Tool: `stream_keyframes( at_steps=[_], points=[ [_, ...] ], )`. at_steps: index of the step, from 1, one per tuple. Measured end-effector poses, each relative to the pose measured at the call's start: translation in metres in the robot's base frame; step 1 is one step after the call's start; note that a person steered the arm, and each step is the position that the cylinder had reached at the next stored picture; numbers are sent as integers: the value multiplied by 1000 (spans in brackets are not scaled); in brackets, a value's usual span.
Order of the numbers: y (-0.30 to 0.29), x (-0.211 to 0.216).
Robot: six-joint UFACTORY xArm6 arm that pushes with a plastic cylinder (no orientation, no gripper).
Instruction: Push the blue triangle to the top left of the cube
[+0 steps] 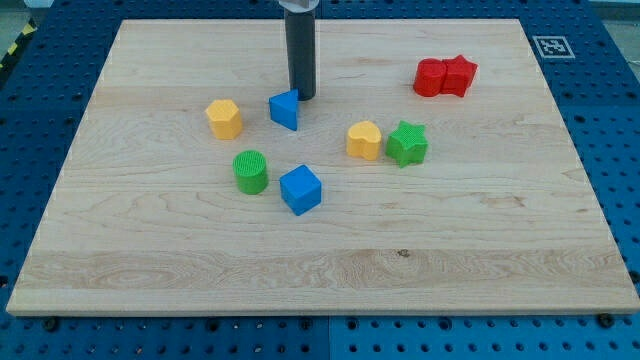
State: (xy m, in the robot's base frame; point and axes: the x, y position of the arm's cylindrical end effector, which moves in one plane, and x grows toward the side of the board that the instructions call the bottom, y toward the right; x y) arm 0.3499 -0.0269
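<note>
Camera view: my tip (303,95) is seen at the small blue plastic triangle (285,109), touching or just beside its upper-right edge, so the triangle lies toward the view's lower left of the bare rod, which grasps nothing. The blue plastic cube (300,189) sits below it. The triangle is a squat wedge, already above the cube and slightly left.
</note>
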Motion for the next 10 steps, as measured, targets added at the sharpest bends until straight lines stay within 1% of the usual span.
stream_keyframes(
  at_steps=[3, 5, 6, 7, 10],
  points=[
    [-3, 33],
    [-45, 33],
    [-50, 33],
    [-47, 41],
    [-14, 80]
  ],
)
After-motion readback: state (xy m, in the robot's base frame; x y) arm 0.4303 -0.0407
